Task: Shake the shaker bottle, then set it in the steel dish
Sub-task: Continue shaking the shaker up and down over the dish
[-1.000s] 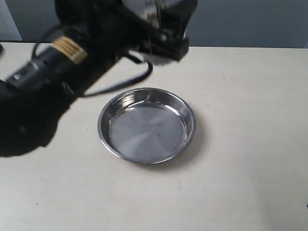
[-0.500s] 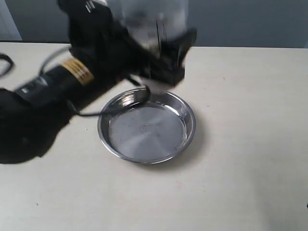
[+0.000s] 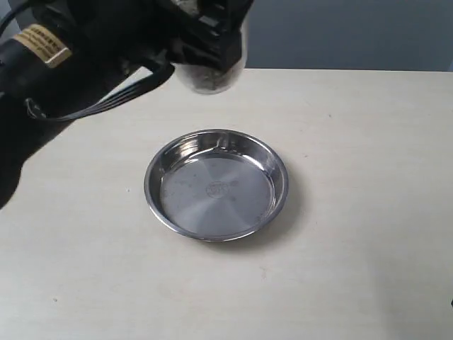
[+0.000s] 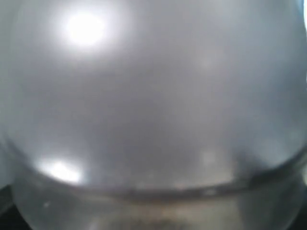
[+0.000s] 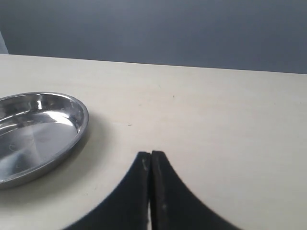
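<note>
One arm engaged: the left gripper (image 3: pixel 211 51) clamped the shaker bottle (image 3: pixel 209 81) at its lower part; the steel dish (image 3: pixel 151 185) lay below, apart.

Had the steel dish (image 3: pixel 216 238) on the counter (image 3: pixel 368 212), in the middle. Held the shaker bottle (image 3: pixel 209 79) up behind it, a bit left, not touching.

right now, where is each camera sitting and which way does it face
Exterior: high up, looking down on the table and dish; the left gripper holds the bottle aloft.
Left wrist: right against the bottle's frosted top, which fills it; no fingers show.
Right wrist: low over the table, facing the grey wall; shut right gripper in front.
Shared: exterior and right wrist both see the dish; exterior and left wrist the bottle.
</note>
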Controlling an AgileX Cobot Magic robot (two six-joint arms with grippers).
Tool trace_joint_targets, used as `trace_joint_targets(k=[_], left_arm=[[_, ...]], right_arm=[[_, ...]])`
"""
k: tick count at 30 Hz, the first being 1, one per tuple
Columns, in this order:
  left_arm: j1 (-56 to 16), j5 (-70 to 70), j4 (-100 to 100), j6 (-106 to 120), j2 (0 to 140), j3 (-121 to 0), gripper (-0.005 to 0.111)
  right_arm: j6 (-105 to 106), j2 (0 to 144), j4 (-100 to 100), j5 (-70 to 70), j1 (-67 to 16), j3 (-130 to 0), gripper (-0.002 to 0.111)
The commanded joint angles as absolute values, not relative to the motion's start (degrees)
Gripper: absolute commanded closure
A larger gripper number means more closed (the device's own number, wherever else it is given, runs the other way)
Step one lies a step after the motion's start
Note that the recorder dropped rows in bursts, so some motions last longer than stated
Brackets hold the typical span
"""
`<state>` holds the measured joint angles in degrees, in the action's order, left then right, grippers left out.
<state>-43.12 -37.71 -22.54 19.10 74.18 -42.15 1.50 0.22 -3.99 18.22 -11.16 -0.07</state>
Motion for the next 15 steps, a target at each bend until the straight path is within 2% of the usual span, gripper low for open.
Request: trace_joint_targets(k=[1, 4, 7, 15], left_arm=[[-41.93, -38.22, -22.6, 8.57, 83.22, -34.3, 0.107], [-42.35, -50.41, -10.52, 3.48, 83.45, -34.16, 0.107], [-42.35, -49.26, -16.66, 4.0, 83.45, -34.16, 0.107], [-42.24, -49.51, -16.68, 4.0, 87.98, -34.16, 0.107]], right_arm=[[1.49, 0.0, -3.73, 17.47, -11.4, 0.0, 0.109], [1.49, 0.0, -3.73, 17.47, -11.4, 0.0, 0.109], [1.49, 0.0, -3.73, 17.47, -11.4, 0.0, 0.109], [1.49, 0.0, -3.73, 17.47, -11.4, 0.0, 0.109]])
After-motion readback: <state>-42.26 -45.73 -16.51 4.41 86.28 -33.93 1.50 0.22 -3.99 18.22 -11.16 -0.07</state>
